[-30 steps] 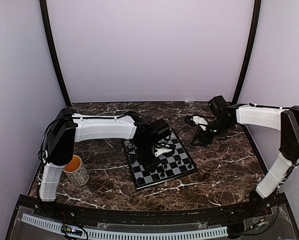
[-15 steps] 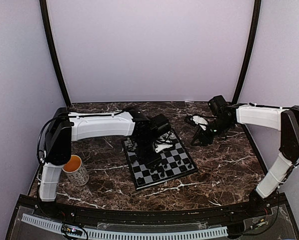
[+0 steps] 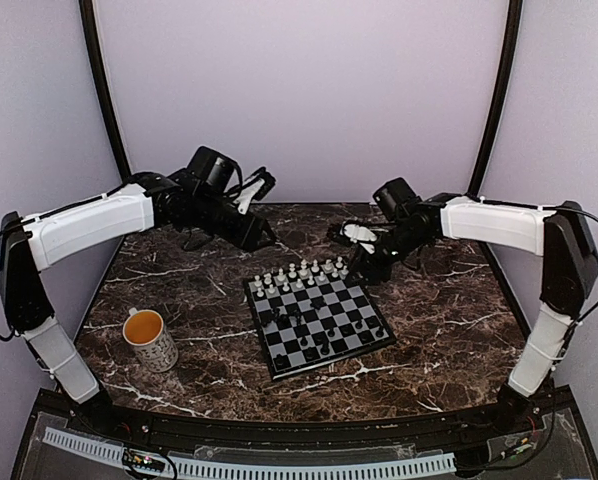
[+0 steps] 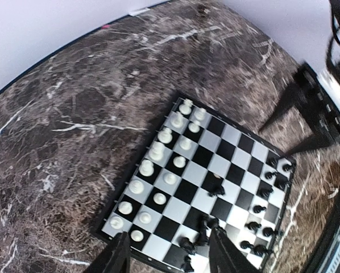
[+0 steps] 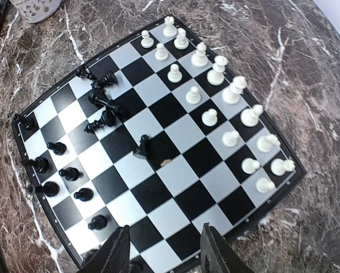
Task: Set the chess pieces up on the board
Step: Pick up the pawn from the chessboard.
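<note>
The board [image 3: 335, 306] lies mid-table, its checks seen from both wrists [image 4: 227, 152] [image 5: 181, 170]. White chess pieces [image 3: 301, 272] stand in two rows along its far edge [image 4: 158, 170] [image 5: 227, 96]. Black chess pieces [image 3: 317, 346] are on the near side; several stand [image 5: 62, 170], others lie toppled [image 5: 104, 99] [image 4: 207, 233]. My left gripper [image 3: 262, 236] hovers over the table behind the board's far left, open and empty [image 4: 170, 259]. Beside the far right corner, my right gripper [image 3: 367, 268] is open and empty too [image 5: 164, 256].
A white patterned mug [image 3: 151, 340] with an orange inside stands left of the board, and its base shows in the right wrist view [image 5: 39, 8]. Pale walls and dark frame posts [image 3: 104, 100] close in the dark marble tabletop [image 3: 439, 330].
My left arm has lifted off the board and swung to the back left, its jaws opening on the way. My right gripper has moved left, closer to the board's far right corner.
</note>
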Controlling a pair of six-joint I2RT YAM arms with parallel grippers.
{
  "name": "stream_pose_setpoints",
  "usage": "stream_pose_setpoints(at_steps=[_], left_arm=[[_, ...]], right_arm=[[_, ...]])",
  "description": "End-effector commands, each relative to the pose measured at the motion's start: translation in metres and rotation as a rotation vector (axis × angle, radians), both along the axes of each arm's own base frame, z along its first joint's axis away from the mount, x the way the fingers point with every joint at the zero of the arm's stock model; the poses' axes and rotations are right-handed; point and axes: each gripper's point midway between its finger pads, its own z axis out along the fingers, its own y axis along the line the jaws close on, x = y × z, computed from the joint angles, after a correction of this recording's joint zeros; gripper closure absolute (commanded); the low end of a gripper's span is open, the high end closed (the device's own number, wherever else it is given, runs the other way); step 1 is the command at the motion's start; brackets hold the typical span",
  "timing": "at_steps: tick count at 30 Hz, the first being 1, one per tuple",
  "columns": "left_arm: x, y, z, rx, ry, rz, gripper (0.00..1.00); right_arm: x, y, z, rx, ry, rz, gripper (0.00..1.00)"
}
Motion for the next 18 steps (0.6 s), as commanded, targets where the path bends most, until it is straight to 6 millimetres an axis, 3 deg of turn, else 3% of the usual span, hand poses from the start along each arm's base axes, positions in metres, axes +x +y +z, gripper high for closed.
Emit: stream_pose_setpoints(at_steps=[1,5,18], left_arm=[[0.032,0.014,0.01,-0.27,0.001,0.116,0.5],[0.029,0.028,-0.006,-0.26,0.005,0.151,0.5],[0.026,0.03,-0.01,-0.23,0.026,0.15,0.5]], right_arm=[[-0.005,0.027,-0.013,-0.032,0.021,0.0,0.58],[-0.01,0.046,-0.03,-0.063,0.043,-0.008,0.61],[-0.008,0.071,-0.069,-0.163,0.118,-0.071,0.61]])
